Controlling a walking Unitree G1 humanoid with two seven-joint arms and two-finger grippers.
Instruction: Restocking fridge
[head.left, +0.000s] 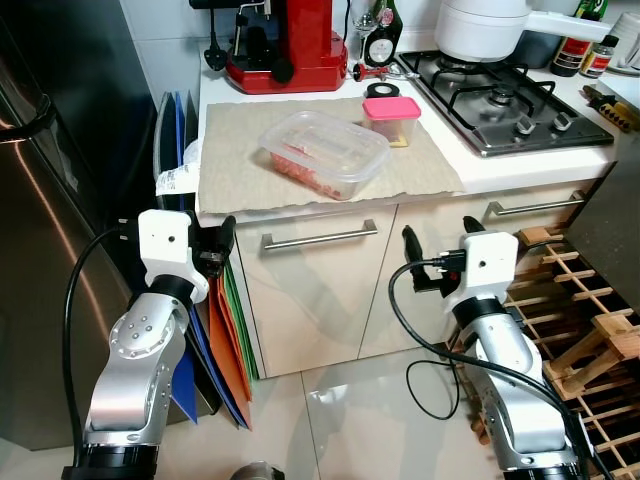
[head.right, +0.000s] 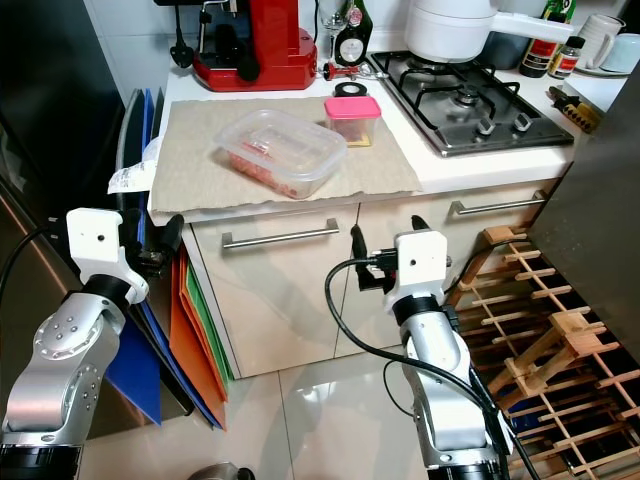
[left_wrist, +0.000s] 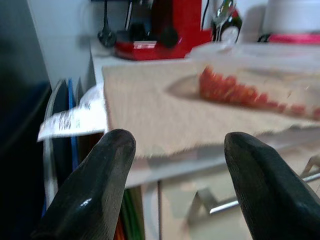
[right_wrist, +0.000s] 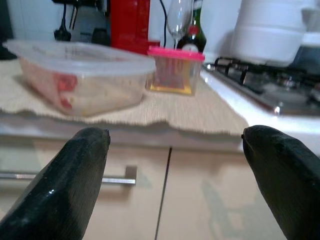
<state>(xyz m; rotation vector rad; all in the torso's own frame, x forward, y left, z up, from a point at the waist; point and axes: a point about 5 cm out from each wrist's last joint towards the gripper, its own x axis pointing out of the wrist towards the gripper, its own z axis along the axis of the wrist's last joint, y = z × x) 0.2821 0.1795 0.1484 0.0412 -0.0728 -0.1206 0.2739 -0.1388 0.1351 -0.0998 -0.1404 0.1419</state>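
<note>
A clear lidded plastic container (head.left: 325, 152) holding red food lies on a beige mat (head.left: 250, 165) on the kitchen counter. Just behind it stands a small tub with a pink lid (head.left: 391, 119). The steel fridge (head.left: 40, 210) stands at the far left. My left gripper (head.left: 218, 245) is open and empty, held a little higher than the counter's left front edge, just in front of it. In front of the mat's right end, my right gripper (head.left: 438, 234) is also open and empty. Both wrist views look about level at the container (right_wrist: 80, 75) between spread fingers (left_wrist: 105, 170).
A red coffee machine (head.left: 285, 45), bottles, a gas hob (head.left: 510, 100) and a white pot (head.left: 490, 25) fill the back of the counter. Coloured boards (head.left: 225, 340) lean between fridge and cabinet. A wooden rack (head.left: 570, 300) sits on the floor at right. Drawer handle (head.left: 320, 238) faces me.
</note>
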